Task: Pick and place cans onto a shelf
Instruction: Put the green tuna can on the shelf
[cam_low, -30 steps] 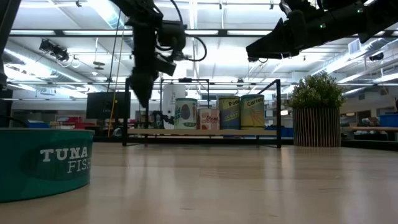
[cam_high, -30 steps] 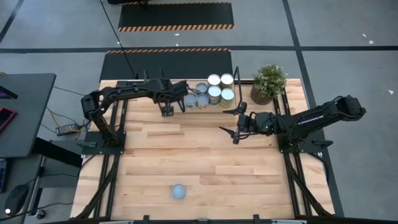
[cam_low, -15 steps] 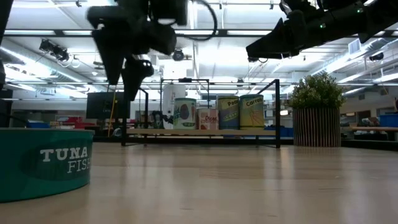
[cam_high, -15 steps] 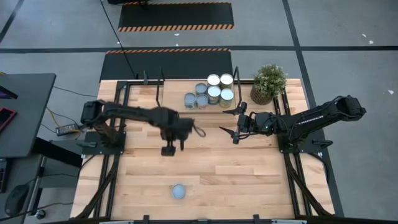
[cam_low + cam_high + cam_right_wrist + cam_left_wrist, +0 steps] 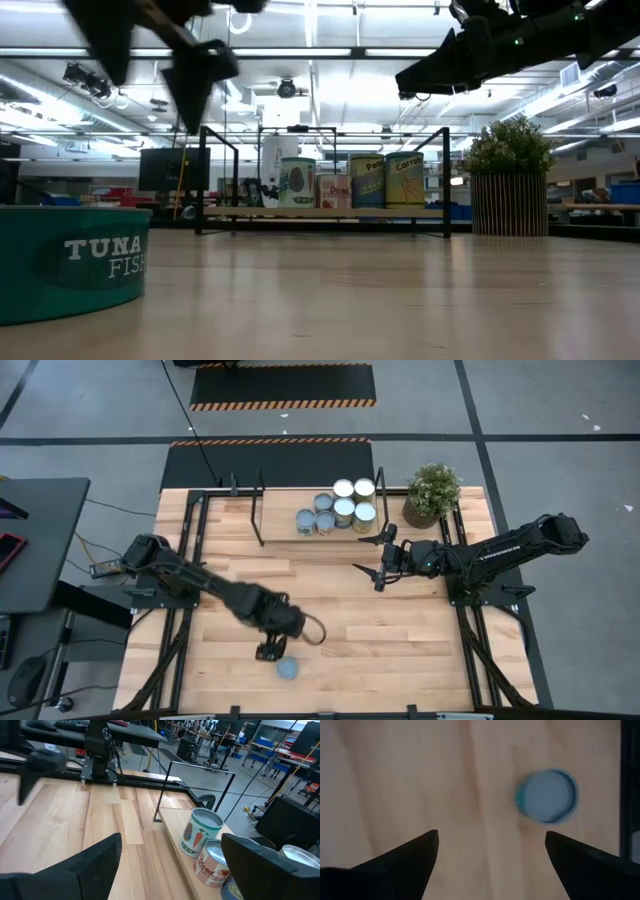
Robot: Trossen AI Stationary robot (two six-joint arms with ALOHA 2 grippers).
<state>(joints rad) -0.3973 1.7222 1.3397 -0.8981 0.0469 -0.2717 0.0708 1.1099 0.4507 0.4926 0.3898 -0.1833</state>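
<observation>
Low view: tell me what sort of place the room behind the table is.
Probably a robotics lab or open workshop. Behind the black-framed light-wood shelf with its labelled cans run long ceiling strip lights over exposed beams, and benches crowded with equipment stretch across the far background.

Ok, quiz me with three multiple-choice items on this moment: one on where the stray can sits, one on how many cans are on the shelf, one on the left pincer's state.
1. Where is the low round teal tuna can with the pale blue lid?
A. on the shelf
B. alone on the near tabletop
C. beside the plant

2. How many small silver cans stand on the light-wood, black-framed shelf?
A. three
B. seven
C. nine

3. The left pincer is:
A. open, next to the tuna can
B. shut on the tuna can
C. parked at the shelf

Answers: 1 B, the high view shows it alone near the front edge. 2 B, seven round tops are clustered there. 3 A, the left wrist view shows the fingers spread with nothing between.
</observation>
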